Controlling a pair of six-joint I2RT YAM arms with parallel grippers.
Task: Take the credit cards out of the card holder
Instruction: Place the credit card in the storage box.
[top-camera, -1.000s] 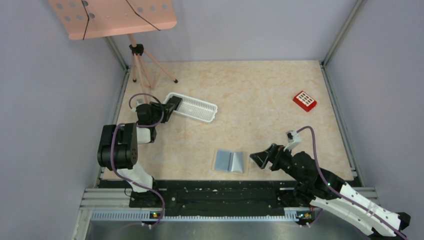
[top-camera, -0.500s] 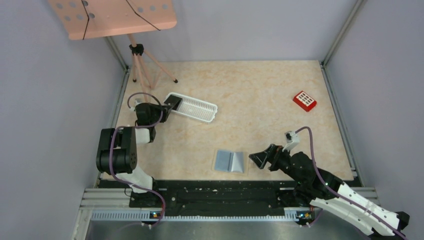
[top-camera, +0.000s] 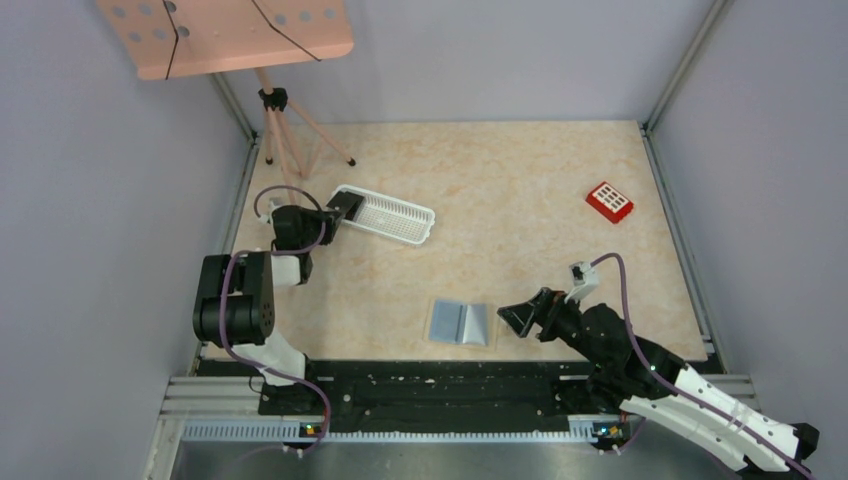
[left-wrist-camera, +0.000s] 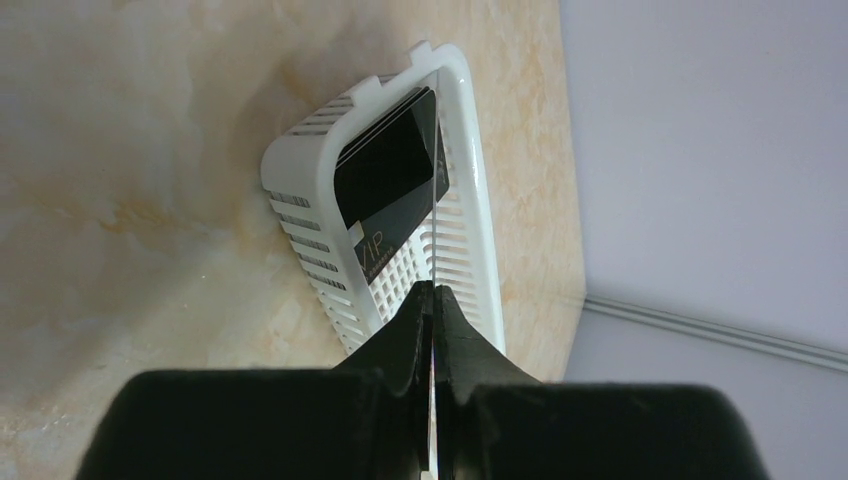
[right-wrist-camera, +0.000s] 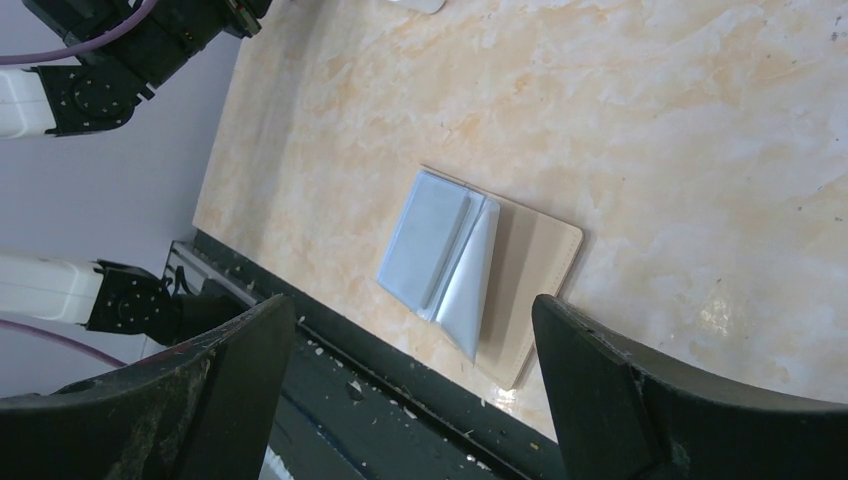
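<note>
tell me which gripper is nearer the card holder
Right. The right gripper sits just right of the card holder, jaws open toward it; the left gripper is far off at the basket, shut on a card.

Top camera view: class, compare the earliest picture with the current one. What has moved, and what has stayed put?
The left arm sank slightly toward the near edge at its elbow. Nothing was let go. The left gripper stayed over the white basket and closed on a thin card. The open right gripper barely shifted beside the card holder. The card holder, basket and red box did not move.
</note>
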